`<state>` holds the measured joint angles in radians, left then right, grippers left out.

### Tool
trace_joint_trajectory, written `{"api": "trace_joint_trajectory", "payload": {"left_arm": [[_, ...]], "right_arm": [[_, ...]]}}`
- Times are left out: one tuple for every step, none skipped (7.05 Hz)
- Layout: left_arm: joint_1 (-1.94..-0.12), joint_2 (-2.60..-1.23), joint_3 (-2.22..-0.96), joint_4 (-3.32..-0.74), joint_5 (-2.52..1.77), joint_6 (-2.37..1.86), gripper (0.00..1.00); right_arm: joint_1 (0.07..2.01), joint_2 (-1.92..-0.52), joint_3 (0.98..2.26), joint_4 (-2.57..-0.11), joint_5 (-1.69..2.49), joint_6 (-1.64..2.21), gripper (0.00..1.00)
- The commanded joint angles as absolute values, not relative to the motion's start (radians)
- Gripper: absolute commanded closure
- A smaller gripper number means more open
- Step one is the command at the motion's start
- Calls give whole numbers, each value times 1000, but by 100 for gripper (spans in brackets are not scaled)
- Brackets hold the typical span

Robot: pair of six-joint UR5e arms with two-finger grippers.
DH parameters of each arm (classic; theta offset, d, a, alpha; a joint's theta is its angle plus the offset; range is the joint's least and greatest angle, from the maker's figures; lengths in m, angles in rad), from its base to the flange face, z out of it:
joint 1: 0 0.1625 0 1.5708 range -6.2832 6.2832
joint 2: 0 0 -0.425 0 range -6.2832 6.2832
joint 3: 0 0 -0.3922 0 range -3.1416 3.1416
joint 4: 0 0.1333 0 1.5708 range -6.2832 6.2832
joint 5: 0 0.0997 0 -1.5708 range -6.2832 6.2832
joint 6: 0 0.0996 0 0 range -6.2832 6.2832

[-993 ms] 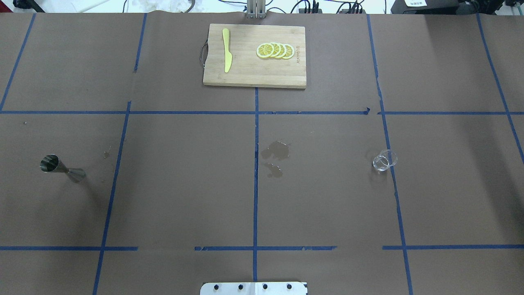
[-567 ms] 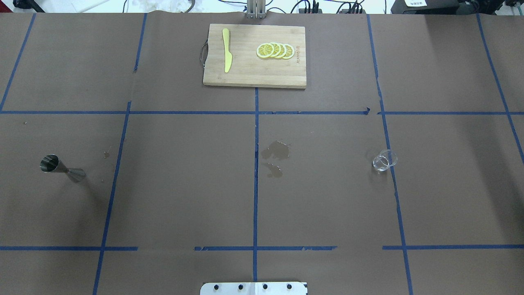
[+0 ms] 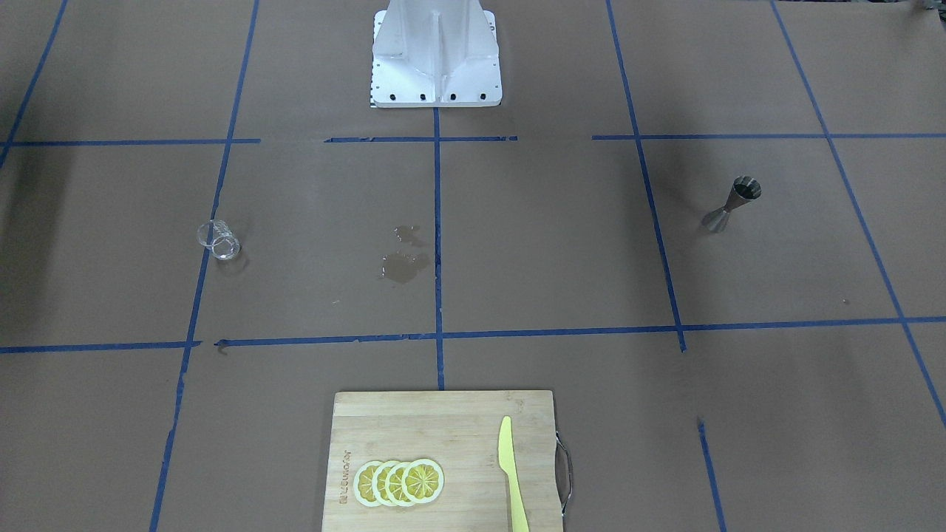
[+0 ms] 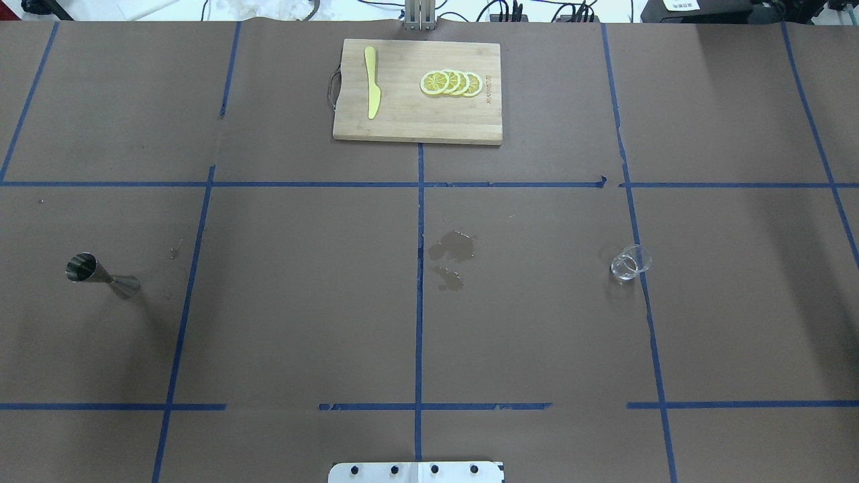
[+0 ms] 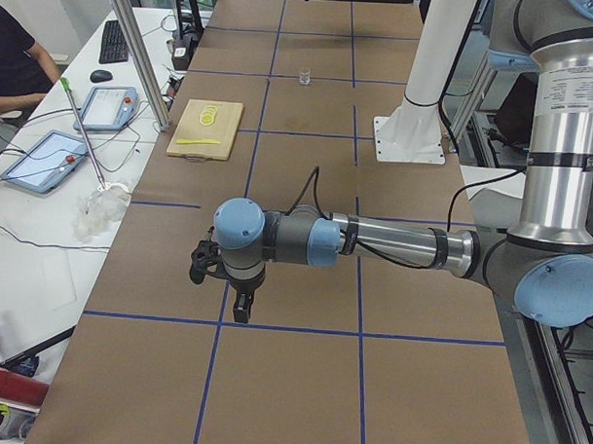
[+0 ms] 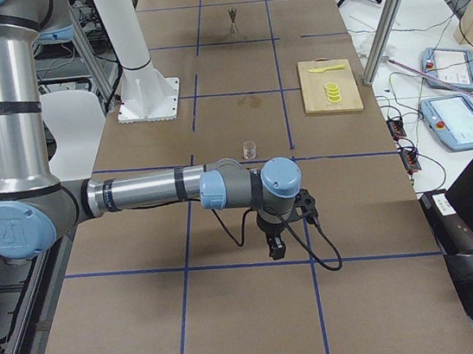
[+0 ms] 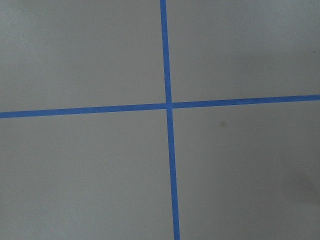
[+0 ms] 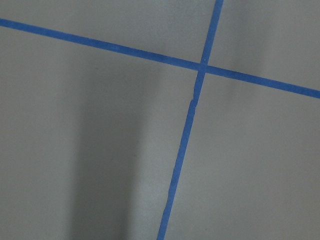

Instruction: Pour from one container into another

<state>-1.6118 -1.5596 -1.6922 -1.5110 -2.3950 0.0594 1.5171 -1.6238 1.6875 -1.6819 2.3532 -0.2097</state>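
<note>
Currently: glass cup [image 4: 629,262] upright on counter [image 4: 302,302], R half, inboard of R end effector [image 6: 275,249] (nearer arm); jigger [image 4: 100,275] upright far L, well apart; L end effector [image 5: 242,313] over that end; apart/together for both: can't tell.

Matt brown paper [image 4: 302,302] covers the table, gridded with smooth blue tape [image 4: 419,335] and darkened by two wet-looking stains [image 4: 453,247]. The glass cup [image 4: 629,262] is clear and glossy; the jigger [image 4: 100,274] is polished silvery metal. A pale, grained wooden cutting board [image 4: 416,114] with a thin metal handle [image 4: 332,88] carries a yellow plastic-looking knife [image 4: 371,84] and glossy lemon slices [image 4: 451,83]. The robot's base [image 3: 436,52] is smooth white-painted metal; the left arm [image 5: 393,247] shows a brushed silver tube and pale blue caps.
</note>
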Motion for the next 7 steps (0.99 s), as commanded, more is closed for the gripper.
{"api": "trace_joint_trajectory", "payload": {"left_arm": [[-1608,-1560,-1678,-1529,-2395,61,0],[-1608,-1560,-1668,-1532,-2393,63,0],[-1608,-1562,-1667,-1534,-2393,61,0],[-1608,-1560,-1667,-1534,-2393,63,0],[-1608,-1560,-1667,-1534,-2393,61,0],[-1608,-1560,-1663,-1535,-2393,63,0],[-1606,-1559,-1661,-1539,-2393,63,0]], "right_arm": [[1517,-1621,1686,-1683,2356,-206,0],[1517,-1624,1695,-1681,2382,-206,0],[1517,-1623,1689,-1681,2388,-206,0],[1517,-1623,1689,-1680,2388,-207,0],[1517,-1621,1692,-1680,2388,-206,0],[1517,-1621,1693,-1680,2388,-206,0],[1517,-1621,1694,-1680,2388,-206,0]]}}
